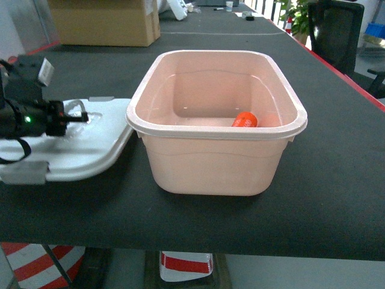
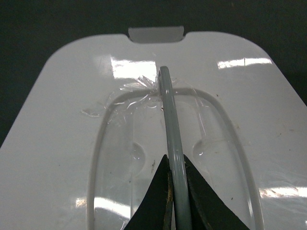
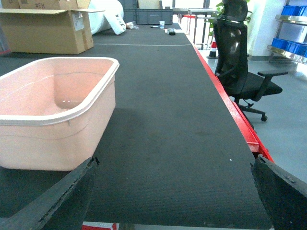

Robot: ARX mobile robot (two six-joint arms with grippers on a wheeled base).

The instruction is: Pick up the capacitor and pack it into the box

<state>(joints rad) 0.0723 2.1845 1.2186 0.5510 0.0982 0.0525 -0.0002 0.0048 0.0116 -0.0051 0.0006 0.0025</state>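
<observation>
Open box top, bare mat to its right

The box (image 1: 216, 120) stands uncovered, its mouth free from above; its lid (image 1: 90, 144) is being lifted at its left side, the left gripper (image 2: 175, 179) clamping the handle (image 2: 169, 110). A carton (image 1: 105, 21) stands far behind.

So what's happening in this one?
The orange capacitor already lies inside the open pink box. The left gripper is shut on the grey handle of the white lid, which is being lifted off the table beside the box. The right gripper is open over bare table, holding nothing.
</observation>
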